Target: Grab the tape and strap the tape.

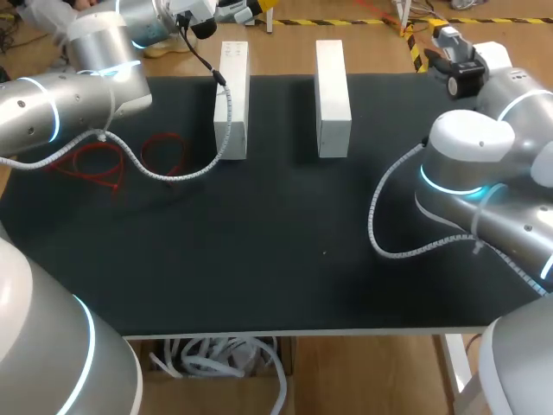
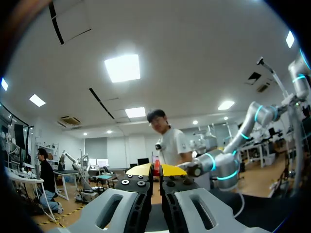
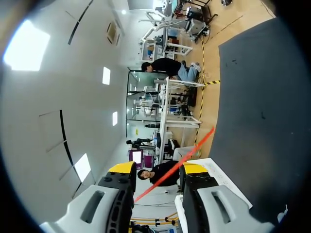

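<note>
Several red straps (image 1: 117, 160) lie in loose loops on the black mat at the left. One more red strap (image 3: 194, 149) is up off the table. It runs slantwise between the yellow tips of my right gripper (image 3: 158, 170), with one end against one finger and its length against the other. In the head view that gripper is in plain sight at the top right. My left gripper (image 2: 155, 170) is shut with a red strap between its tips. It is raised beyond the table's far edge (image 1: 251, 10), well away from the straps on the mat.
Two long white blocks (image 1: 231, 99) (image 1: 332, 97) stand side by side at the back of the black mat (image 1: 285, 251). The left arm's grey cable (image 1: 186, 169) hangs over the mat next to the straps. The right arm (image 1: 471, 164) leans over the mat's right edge.
</note>
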You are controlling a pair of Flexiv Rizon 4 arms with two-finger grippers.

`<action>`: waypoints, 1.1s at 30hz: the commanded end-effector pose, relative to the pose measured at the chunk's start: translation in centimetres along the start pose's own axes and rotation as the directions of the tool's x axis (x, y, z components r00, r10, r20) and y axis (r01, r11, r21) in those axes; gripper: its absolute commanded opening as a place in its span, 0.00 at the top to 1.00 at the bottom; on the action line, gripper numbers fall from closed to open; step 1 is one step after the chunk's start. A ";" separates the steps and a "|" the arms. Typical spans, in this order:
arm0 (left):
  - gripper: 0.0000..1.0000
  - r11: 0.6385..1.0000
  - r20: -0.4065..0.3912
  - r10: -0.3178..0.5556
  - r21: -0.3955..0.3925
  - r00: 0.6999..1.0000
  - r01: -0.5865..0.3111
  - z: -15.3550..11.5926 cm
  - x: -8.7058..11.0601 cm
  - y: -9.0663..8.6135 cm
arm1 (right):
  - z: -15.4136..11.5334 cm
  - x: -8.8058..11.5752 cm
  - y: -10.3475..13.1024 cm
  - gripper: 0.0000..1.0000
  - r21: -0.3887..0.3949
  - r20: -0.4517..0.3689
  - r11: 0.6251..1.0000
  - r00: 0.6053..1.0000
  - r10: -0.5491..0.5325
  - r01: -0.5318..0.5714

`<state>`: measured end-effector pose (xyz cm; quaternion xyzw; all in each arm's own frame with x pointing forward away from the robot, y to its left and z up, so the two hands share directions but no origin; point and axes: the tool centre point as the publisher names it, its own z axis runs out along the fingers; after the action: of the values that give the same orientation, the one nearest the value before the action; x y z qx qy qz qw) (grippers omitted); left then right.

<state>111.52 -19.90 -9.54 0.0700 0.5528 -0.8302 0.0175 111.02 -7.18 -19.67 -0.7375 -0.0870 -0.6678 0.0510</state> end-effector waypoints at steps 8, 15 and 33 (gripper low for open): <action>1.00 1.000 0.006 0.001 -0.002 1.000 -0.001 0.1 0.2 -0.1 | -0.1 -0.2 0.0 0.62 0.003 0.012 1.000 1.000 -0.004 0.004; 1.00 1.000 0.006 0.001 -0.002 1.000 -0.001 0.1 0.2 -0.1 | -0.2 -0.4 0.0 0.69 0.007 0.019 1.000 1.000 -0.006 0.006; 1.00 1.000 0.006 0.001 -0.002 1.000 -0.001 0.1 0.2 -0.1 | -0.4 -0.5 -0.1 0.92 0.009 0.026 1.000 1.000 -0.013 0.013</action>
<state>111.52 -19.90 -9.54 0.0700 0.5528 -0.8302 0.0175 110.66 -7.14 -20.25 -0.7430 -0.0946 -0.6607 0.0491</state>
